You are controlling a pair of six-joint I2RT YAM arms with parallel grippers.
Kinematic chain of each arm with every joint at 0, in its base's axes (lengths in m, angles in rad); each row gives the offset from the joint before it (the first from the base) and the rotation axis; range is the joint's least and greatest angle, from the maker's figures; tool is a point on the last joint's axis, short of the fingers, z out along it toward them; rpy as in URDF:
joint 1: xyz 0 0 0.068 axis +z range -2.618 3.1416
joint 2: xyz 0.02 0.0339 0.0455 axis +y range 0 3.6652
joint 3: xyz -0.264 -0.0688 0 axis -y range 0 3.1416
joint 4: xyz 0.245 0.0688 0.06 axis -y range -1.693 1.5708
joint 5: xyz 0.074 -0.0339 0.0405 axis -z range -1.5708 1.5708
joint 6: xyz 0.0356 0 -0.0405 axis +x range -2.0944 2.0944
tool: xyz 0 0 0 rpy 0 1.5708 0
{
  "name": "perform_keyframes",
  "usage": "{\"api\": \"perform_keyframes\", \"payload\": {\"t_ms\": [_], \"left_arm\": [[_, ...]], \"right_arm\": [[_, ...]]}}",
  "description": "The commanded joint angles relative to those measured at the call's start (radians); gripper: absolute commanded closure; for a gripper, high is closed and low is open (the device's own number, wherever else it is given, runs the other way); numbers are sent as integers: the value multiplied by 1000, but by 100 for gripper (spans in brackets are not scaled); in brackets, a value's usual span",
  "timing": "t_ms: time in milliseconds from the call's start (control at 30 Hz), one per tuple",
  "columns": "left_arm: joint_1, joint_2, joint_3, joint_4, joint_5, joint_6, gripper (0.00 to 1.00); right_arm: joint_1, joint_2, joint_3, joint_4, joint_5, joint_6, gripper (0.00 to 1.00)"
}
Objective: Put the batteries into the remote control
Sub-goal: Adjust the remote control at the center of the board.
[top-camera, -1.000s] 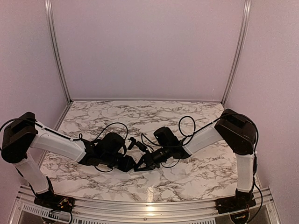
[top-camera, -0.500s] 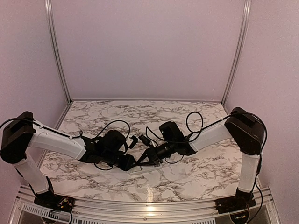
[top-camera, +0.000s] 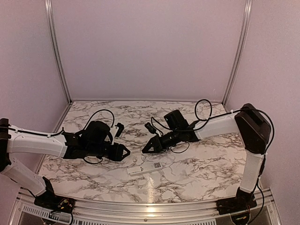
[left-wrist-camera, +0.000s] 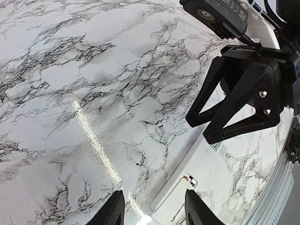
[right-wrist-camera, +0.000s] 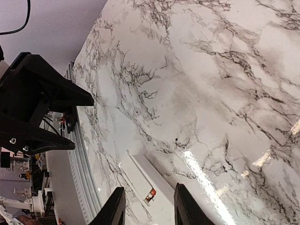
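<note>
The remote control point(top-camera: 146, 168) is a slim white bar lying flat on the marble table near the front, between the two grippers. It also shows in the left wrist view point(left-wrist-camera: 187, 187) and the right wrist view point(right-wrist-camera: 143, 178). A small reddish-orange and metallic battery end point(left-wrist-camera: 189, 178) shows at a slot in the remote's upper face, also seen in the right wrist view point(right-wrist-camera: 151, 192). The rest of the batteries is hidden. My left gripper point(top-camera: 126, 152) is open and empty, left of and behind the remote. My right gripper point(top-camera: 145, 150) is open and empty, just behind it.
A metal rail point(top-camera: 150, 208) runs along the table's near edge, close to the remote. Purple walls close the table at the back and sides. Black cables loop over both wrists.
Both grippers were together over the remote. They have drawn apart, the left to the left and the right back and up. The remote now lies uncovered on the table.
</note>
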Motion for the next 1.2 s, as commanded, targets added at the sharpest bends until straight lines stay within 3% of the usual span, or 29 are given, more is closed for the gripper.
{"api": "perform_keyframes", "payload": {"t_ms": [0, 300, 1167], "left_arm": [[15, -53, -59, -7, -25, -37, 52], [29, -125, -139, 32, -25, -87, 47], [64, -54, -145, 80, 35, -67, 47]], "right_arm": [[-15, 66, 87, -145, 59, -113, 64], [-30, 137, 127, -201, 45, -170, 56], [-32, 54, -68, -122, -98, -115, 58]]}}
